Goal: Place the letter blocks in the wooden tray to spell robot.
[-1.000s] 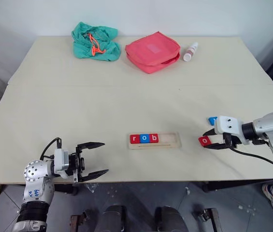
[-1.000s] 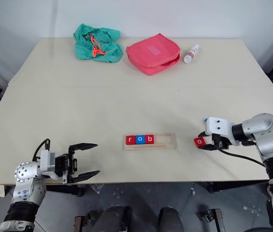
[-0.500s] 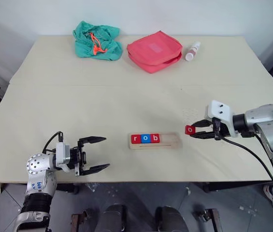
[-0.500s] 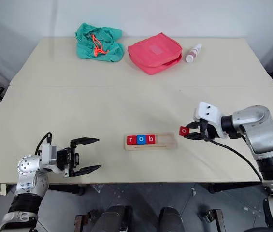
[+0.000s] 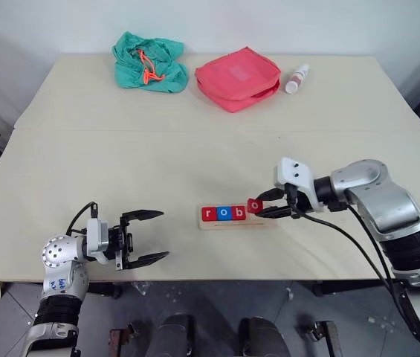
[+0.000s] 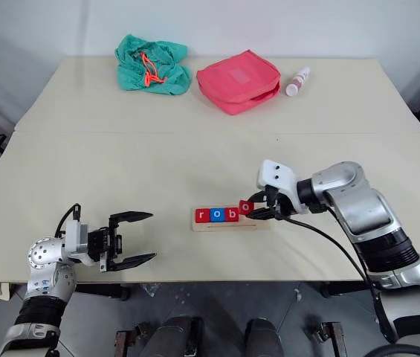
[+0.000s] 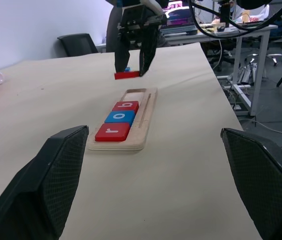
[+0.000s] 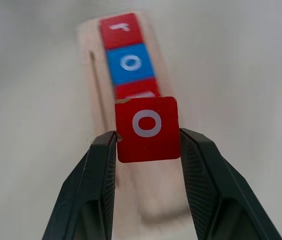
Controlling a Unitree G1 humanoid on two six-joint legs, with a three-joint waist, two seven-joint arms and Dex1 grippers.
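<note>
Three blocks in wooden tray near counter's front edge; my right claw clamps red "o" block above; left claw apart.

The wooden tray lies flat on the bench, long and pale. Its left part holds three letter blocks in a row — red r, blue o, red b. A second red o block is pinched above the tray's empty part — tilted, just beside the b.
</note>
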